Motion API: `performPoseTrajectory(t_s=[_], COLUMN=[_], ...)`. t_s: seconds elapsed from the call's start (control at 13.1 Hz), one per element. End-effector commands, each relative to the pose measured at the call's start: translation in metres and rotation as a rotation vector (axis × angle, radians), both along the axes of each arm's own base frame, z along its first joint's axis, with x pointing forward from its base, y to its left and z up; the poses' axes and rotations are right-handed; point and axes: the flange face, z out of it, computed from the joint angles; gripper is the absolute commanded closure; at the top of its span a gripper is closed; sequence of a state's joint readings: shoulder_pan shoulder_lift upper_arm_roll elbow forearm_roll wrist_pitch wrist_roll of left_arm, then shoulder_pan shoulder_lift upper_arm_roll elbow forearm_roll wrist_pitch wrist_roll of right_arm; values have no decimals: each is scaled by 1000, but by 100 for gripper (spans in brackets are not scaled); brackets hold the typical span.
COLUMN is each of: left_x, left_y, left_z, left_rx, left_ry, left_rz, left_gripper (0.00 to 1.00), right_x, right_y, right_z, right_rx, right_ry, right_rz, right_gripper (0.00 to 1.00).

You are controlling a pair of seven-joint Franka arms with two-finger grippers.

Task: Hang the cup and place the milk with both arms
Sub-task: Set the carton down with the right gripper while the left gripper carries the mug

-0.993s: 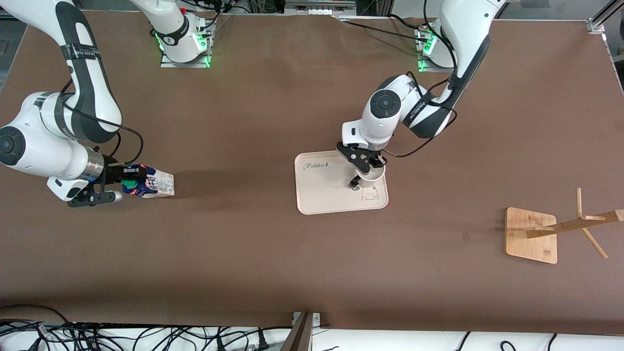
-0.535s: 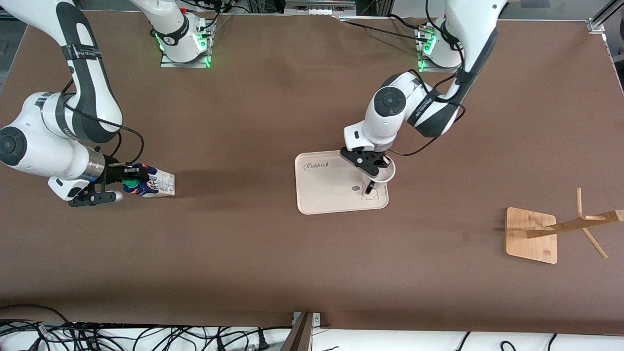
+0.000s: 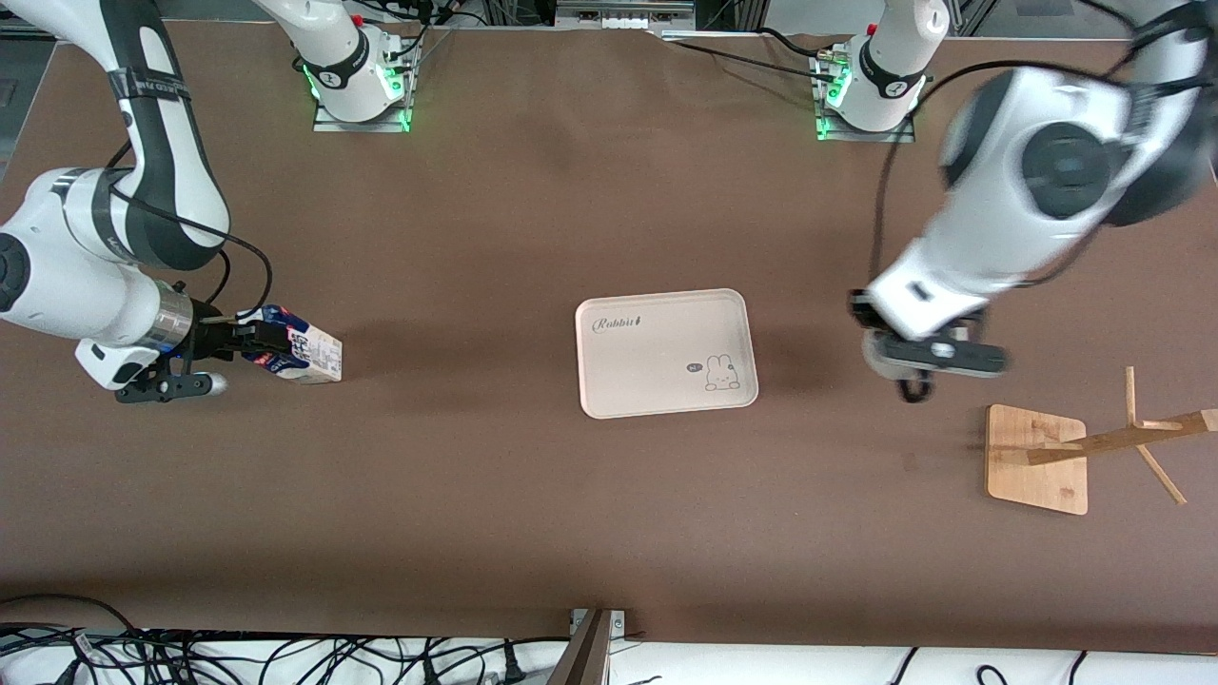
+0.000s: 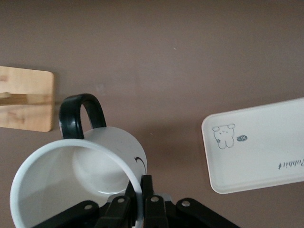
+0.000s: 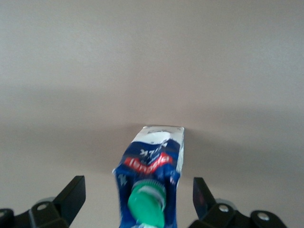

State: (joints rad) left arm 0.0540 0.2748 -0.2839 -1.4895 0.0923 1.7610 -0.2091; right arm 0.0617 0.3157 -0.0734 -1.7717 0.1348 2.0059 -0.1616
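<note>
My left gripper is shut on the rim of the white cup, with one finger inside and one outside the wall. It holds the cup in the air over the bare table between the tray and the wooden rack. In the front view part of the cup's white body and its black handle show under the gripper. The milk carton rests on the table at the right arm's end, its green cap toward my right gripper. That gripper is open, with one finger on each side of the carton's top and clear gaps.
The cream tray with a rabbit drawing lies mid-table with nothing on it; it also shows in the left wrist view. The rack's slanted pole and pegs rise from its square base away from the left arm's end. Cables run along the table's near edge.
The left arm lifted the cup off the tray and swung it toward the rack. The right gripper drew back slightly from the carton, which stayed put.
</note>
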Motion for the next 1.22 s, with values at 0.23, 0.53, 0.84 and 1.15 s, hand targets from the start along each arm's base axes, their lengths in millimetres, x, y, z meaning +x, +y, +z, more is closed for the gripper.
performPoseTrajectory(t_s=[0.23,0.53,0.84,1.15], left_x=[26,36,39,36], left_y=[110,156,192,222], left_z=[17,17,11,7], left_rx=[-48,-53,-55,-55], left_ry=[-18,-39,-38,-33], left_rz=[118,-25,-61,-62], left_gripper=[100,100,100,100], right_x=[3,-31,-32,-31], right_y=[13,14,15,16], right_z=[121,199,224,229], right_rx=[-95,-102,-99,-97], right_ry=[5,-18,-62,-69], right_rz=[-3,-10,-11,-12], right_gripper=[0,0,0,0])
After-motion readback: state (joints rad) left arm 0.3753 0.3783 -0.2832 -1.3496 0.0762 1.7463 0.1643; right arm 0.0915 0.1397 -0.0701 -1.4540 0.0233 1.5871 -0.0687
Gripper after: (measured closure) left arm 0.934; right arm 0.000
